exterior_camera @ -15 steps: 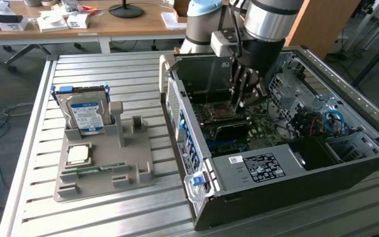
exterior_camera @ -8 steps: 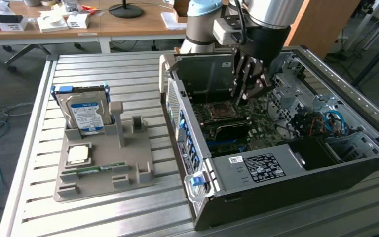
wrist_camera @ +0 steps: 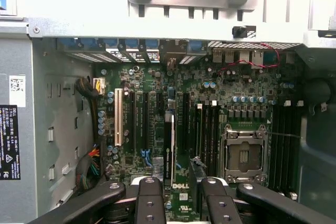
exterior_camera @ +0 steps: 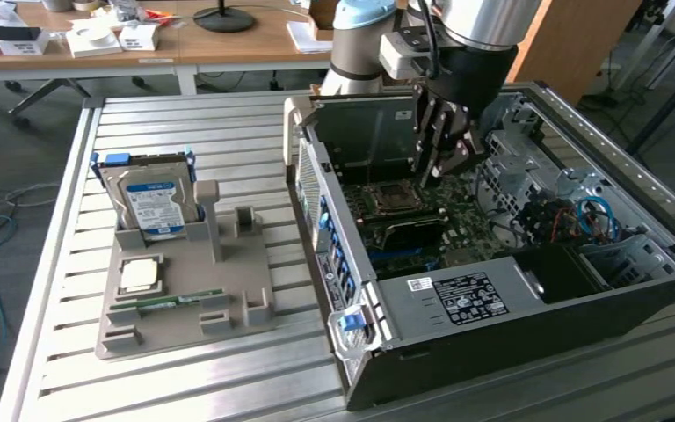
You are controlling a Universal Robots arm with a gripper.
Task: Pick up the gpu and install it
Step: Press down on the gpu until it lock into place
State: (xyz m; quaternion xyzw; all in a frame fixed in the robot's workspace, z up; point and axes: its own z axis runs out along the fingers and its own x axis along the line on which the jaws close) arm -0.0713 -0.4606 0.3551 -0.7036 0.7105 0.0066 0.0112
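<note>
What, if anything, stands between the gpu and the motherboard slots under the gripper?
Nothing visible does. The gpu shows edge-on among the expansion slots, just beyond the gripper. Whether it is already seated cannot be told.

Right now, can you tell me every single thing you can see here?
slatted metal table: one, silver, under everything
open computer case: one, black and grey, exterior view's right
green motherboard: one, inside the case
grey plastic holder tray: one, on the table, exterior view's left
silver blue-labelled hard drive: one, upright in the tray
square silver processor chip: one, flat in the tray
slim green memory stick: one, lying in the tray
wooden desk: brown, behind the table
thin dark gpu card: one, edge-on among the expansion slots, over the motherboard
robot arm: one, silver and black, above the case
gripper: one, black, holding nothing
</note>
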